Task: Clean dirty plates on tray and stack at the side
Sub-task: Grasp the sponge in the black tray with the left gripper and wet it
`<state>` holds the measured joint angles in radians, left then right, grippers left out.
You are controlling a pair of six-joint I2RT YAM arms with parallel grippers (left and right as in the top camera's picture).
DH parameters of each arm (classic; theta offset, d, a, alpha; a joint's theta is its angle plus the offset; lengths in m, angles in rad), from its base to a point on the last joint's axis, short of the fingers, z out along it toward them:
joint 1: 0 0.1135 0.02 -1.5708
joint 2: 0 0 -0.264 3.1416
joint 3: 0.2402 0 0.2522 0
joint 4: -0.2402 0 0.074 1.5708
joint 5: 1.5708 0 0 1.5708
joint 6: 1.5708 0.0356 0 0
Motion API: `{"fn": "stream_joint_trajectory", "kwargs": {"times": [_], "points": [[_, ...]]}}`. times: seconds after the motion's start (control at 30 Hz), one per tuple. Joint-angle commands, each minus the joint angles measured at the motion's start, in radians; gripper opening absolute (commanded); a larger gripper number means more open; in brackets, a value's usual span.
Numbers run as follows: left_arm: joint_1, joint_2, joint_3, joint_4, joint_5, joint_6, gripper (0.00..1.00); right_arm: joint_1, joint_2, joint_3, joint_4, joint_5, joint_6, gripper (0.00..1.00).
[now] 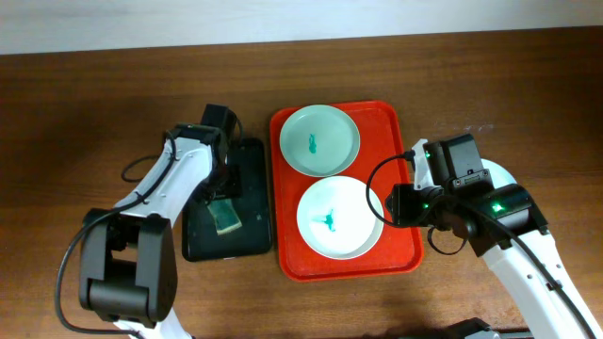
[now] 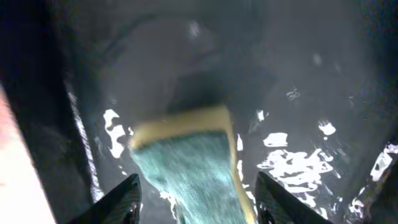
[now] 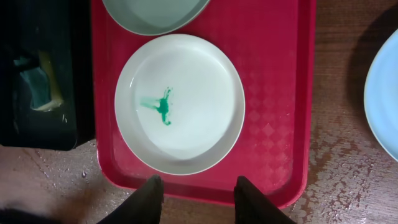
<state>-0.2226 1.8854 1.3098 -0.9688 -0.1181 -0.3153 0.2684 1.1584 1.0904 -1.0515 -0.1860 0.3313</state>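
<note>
White and glossy, the white plate (image 3: 180, 102) is lying in the half of the red tray (image 3: 273, 93) nearer the robot, carrying a teal smear (image 3: 160, 106) at its centre. The mint plate (image 1: 320, 139) is sitting just beyond it in the far half, smeared as well. A pale blue plate (image 3: 385, 93) is resting on the tabletop (image 1: 94, 94) to the right of the tray, partly hidden under the right arm, and I cannot tell whether it is clean.

These plates are looking stiff, smooth and probably slippery when wet. They seem light enough for one claw, yet likely to chip if dropped. The raised edge is offering the only real hold, so pinching the rim nearest the arm seems sensible, and a plate may be needing steadying while being wiped.

The right claw (image 3: 199, 194) is hovering over the tray's right side just beside the white plate, fingers parted and gripping nothing. The left claw (image 2: 198, 194) is hanging over the black tray (image 1: 254, 198), left of the red one. Its fingers are spreading either side of the green-and-yellow sponge (image 2: 186, 165), which is looking soft and soaked; I cannot tell whether the pads are touching it
</note>
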Motion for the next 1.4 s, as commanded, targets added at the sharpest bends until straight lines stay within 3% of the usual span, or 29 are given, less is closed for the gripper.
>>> {"fn": "stream_joint_trajectory", "kwargs": {"times": [0.0, 0.1, 0.17, 0.37, 0.53, 0.63, 0.73, 0.8, 0.9, 0.93, 1.07, 1.2, 1.37], "points": [[-0.004, 0.012, -0.086, 0.053, -0.071, -0.017, 0.52, 0.000, -0.001, 0.008, 0.000, -0.001, -0.010, 0.39], [-0.003, 0.037, -0.184, 0.159, -0.074, -0.079, 0.34, 0.000, -0.001, 0.008, 0.000, -0.001, -0.010, 0.39], [-0.004, 0.048, -0.215, 0.217, -0.073, -0.080, 0.00, 0.000, -0.001, 0.008, -0.001, -0.001, -0.010, 0.39], [-0.016, 0.037, -0.066, 0.126, -0.027, 0.034, 0.00, 0.000, -0.001, 0.008, 0.000, -0.001, -0.010, 0.39], [-0.021, 0.037, 0.027, -0.006, -0.024, 0.037, 0.58, 0.000, -0.001, 0.008, -0.003, -0.002, -0.010, 0.39], [-0.022, 0.037, 0.028, -0.066, 0.037, 0.037, 0.67, 0.000, -0.001, 0.008, -0.005, -0.002, -0.010, 0.39], [-0.022, 0.037, 0.023, -0.126, 0.101, 0.021, 0.58, 0.000, -0.001, 0.008, -0.004, -0.002, -0.010, 0.39], [-0.022, 0.037, -0.011, -0.114, 0.093, -0.014, 0.44, 0.000, -0.001, 0.008, -0.005, -0.002, -0.010, 0.39], [-0.021, 0.038, -0.082, -0.010, 0.092, -0.028, 0.31, 0.000, -0.001, 0.008, -0.005, -0.002, -0.010, 0.39], [-0.022, 0.040, -0.110, 0.037, 0.092, -0.028, 0.21, 0.000, -0.001, 0.008, -0.005, -0.002, -0.010, 0.39], [-0.022, 0.041, -0.223, 0.216, 0.072, -0.028, 0.00, 0.000, -0.001, 0.008, -0.005, -0.002, -0.010, 0.39], [-0.022, 0.032, -0.210, 0.182, 0.050, 0.019, 0.00, 0.000, -0.001, 0.008, -0.006, -0.001, -0.010, 0.39], [-0.022, -0.003, -0.070, 0.002, 0.050, 0.061, 0.00, 0.000, -0.001, 0.008, -0.006, -0.001, -0.010, 0.39]]}}
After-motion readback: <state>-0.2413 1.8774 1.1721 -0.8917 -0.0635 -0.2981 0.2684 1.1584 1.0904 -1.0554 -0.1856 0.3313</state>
